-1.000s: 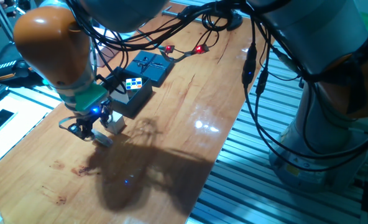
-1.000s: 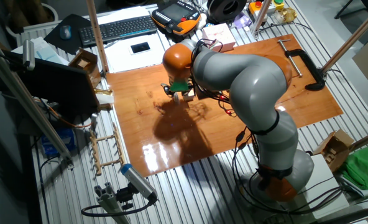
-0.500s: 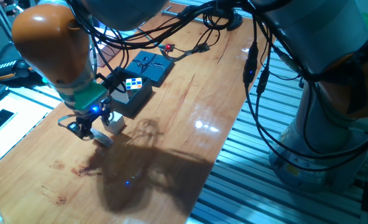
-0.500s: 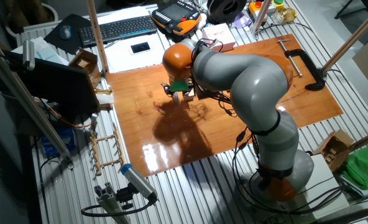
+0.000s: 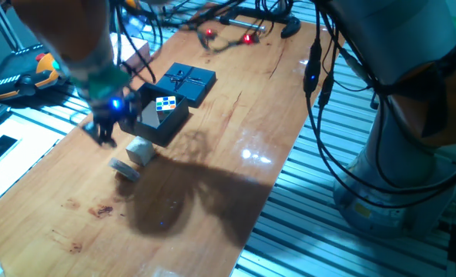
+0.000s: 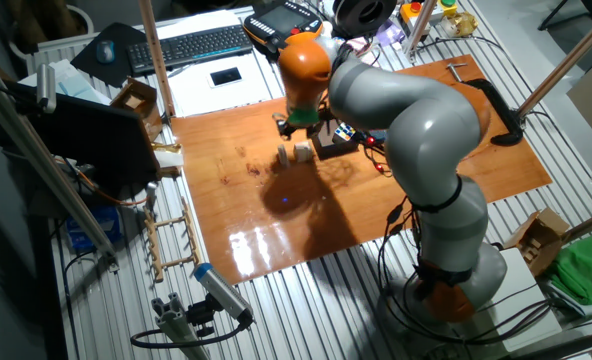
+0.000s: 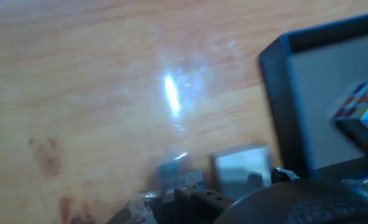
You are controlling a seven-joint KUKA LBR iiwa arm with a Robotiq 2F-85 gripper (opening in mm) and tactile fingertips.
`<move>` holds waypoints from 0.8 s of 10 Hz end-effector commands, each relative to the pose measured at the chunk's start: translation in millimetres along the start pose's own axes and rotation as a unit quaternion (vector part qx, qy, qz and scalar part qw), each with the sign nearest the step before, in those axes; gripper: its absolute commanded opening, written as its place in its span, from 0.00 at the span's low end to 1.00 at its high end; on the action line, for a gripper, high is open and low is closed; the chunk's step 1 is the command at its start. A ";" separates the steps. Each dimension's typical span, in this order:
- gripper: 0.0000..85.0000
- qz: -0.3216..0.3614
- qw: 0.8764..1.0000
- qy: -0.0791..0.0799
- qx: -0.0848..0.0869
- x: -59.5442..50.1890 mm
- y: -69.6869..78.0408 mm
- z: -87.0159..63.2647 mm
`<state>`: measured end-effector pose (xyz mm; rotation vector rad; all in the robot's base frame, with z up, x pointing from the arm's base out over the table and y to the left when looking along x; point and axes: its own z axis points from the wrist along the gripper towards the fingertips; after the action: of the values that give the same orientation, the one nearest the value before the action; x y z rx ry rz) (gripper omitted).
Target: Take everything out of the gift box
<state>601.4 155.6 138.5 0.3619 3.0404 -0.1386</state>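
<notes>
The black gift box [image 5: 169, 125] stands open on the wooden table, with the multicoloured puzzle cube [image 5: 165, 104] inside it. Its lid with the bow [image 5: 188, 81] lies just behind. The beige cube [image 5: 141, 150] and the flat pinkish-grey piece [image 5: 124, 168] lie on the table in front of the box. My gripper [image 5: 98, 135] hangs blurred above the table, left of the box, open and empty. The hand view shows the box wall [image 7: 277, 93], the puzzle cube [image 7: 361, 115] and the beige cube [image 7: 237, 167]. In the other fixed view my gripper [image 6: 294, 128] is above the beige cube [image 6: 303, 153].
Cables with red lights [image 5: 228, 37] hang from my arm above the table. A keyboard [image 6: 191, 45] and a phone [image 6: 225, 75] lie beyond the table. A black clamp [image 6: 491, 105] grips the far corner. The table edge [image 5: 266, 200] runs close on the right.
My gripper has risen and moved back left, away from the flat piece and the beige cube, which stay on the table.
</notes>
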 end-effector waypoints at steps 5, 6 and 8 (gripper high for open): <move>0.72 0.065 0.998 0.001 -0.001 -16.0 -60.4 4.0; 0.73 0.063 0.998 0.003 0.000 -17.3 -66.7 5.3; 0.73 0.061 0.998 0.000 0.003 -18.3 -78.3 11.9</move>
<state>601.3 73.6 134.0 0.5476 3.0063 -0.1416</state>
